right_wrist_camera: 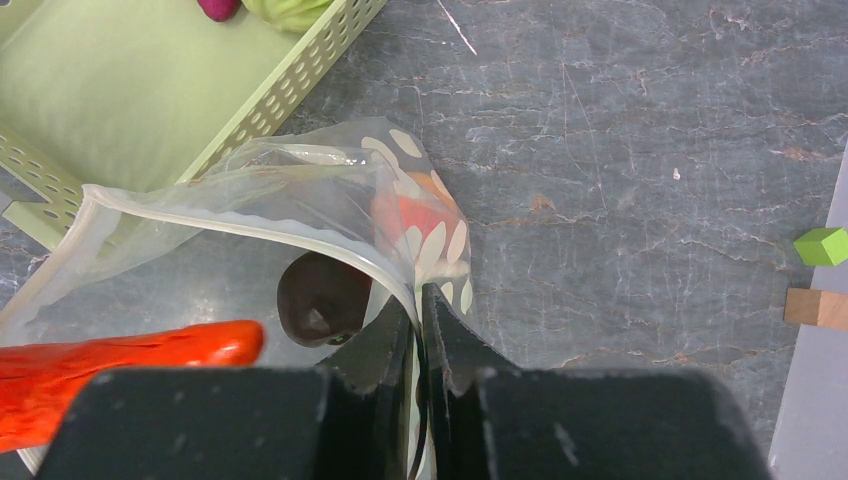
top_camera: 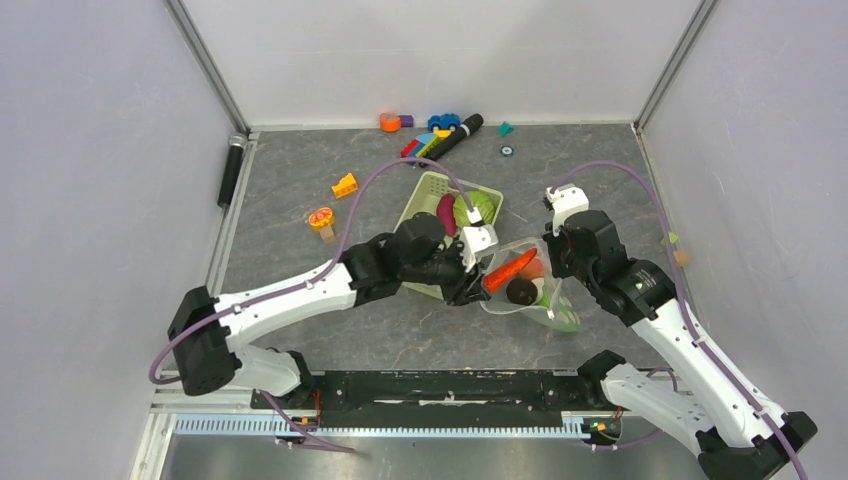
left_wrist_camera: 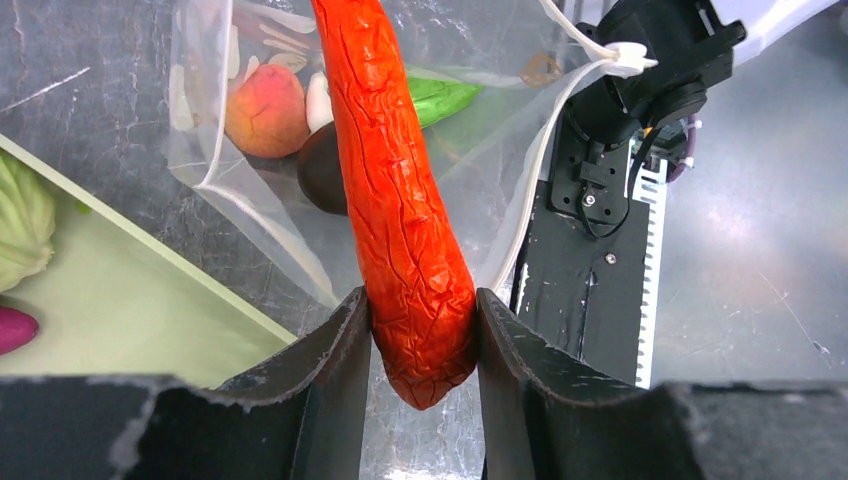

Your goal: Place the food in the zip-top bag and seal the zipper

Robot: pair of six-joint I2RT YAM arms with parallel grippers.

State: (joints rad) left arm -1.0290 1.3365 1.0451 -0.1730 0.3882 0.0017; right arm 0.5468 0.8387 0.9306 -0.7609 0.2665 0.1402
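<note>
From above, the zip-top bag (top_camera: 540, 305) lies just beside the green basket (top_camera: 425, 190). 
Left wrist: the left gripper (left_wrist_camera: 420, 320) pinches the carrot (left_wrist_camera: 400, 180), which reaches over the bag. 
Right wrist: the right gripper (right_wrist_camera: 418, 310) pinches the bag's edge.

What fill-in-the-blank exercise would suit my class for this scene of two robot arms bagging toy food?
The long red-orange toy clamped in the left gripper is a ____.
The right gripper pinches the rim of the clear dotted plastic bag, holding its mouth ____.
The round green cabbage and purple eggplant lie in the pale green slotted ____.
Missing words: carrot; open; basket.
</note>
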